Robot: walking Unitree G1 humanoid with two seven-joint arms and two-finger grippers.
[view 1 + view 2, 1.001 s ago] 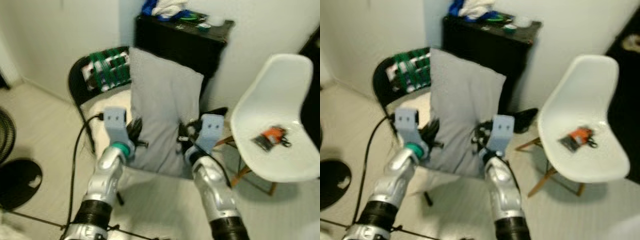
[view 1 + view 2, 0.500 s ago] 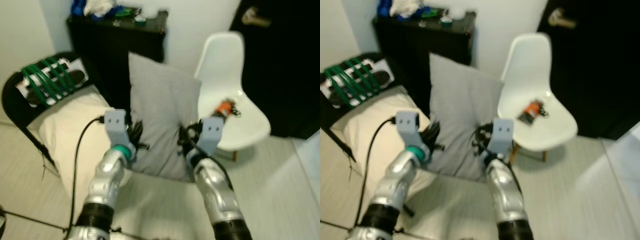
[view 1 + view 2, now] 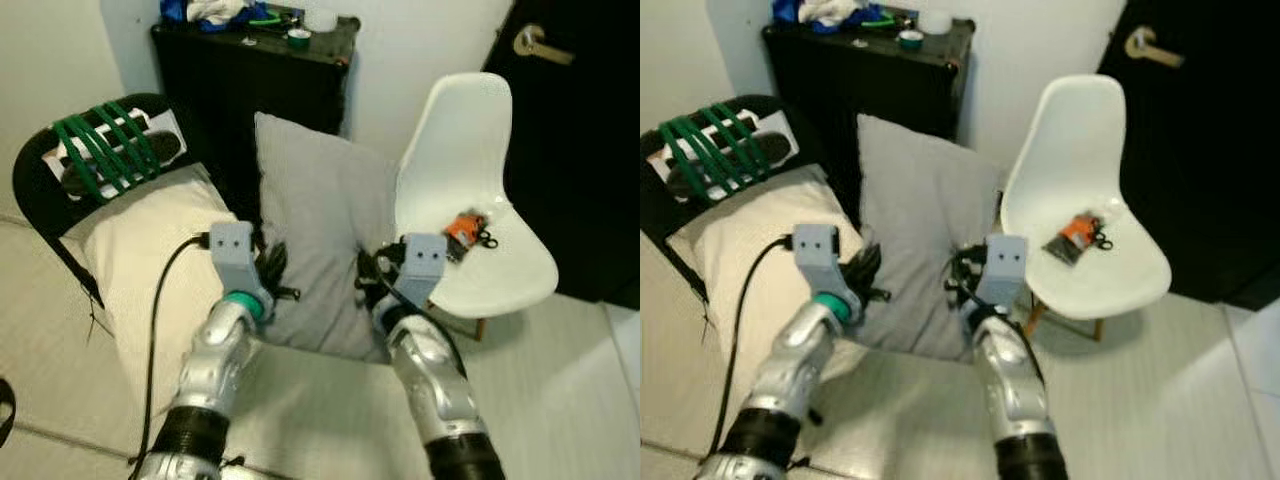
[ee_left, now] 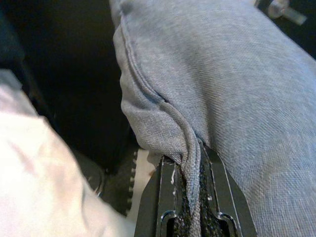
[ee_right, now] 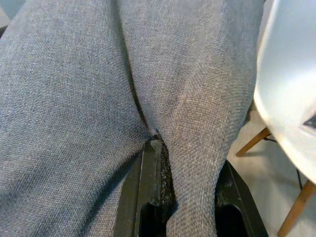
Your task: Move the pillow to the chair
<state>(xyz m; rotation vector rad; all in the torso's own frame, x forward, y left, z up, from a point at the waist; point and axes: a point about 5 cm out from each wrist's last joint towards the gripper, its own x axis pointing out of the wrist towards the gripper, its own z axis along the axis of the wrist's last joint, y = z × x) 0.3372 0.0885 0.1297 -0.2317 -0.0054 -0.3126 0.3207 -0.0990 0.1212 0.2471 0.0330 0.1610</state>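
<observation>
A: Where is the grey pillow (image 3: 322,240)?

B: Held upright off the floor between both arms, in front of the black cabinet (image 3: 255,75); its right edge overlaps the white chair (image 3: 500,270) in the head views, though whether they touch I cannot tell

A: And the claws?

B: The left gripper (image 4: 190,173) is clamped on the pillow's seamed left edge; the wrist view shows the piping pinched between the two black fingers (image 4: 155,197); the right gripper (image 5: 170,163) is closed on a fold of grey fabric at the pillow's right side, with a wooden chair leg (image 5: 296,210) and the white seat just beside it

A: What lies on the chair?

B: A small orange and black object (image 3: 465,228) on the seat; too small to identify

A: Anything else around?

B: A cream pillow (image 3: 150,250) lies on a black folding chair (image 3: 35,215) to the left, with a green-striped item (image 3: 110,150) against its backrest; clutter sits on top of the cabinet; a dark door (image 3: 580,140) with a brass handle (image 3: 535,42) stands behind the white chair
</observation>
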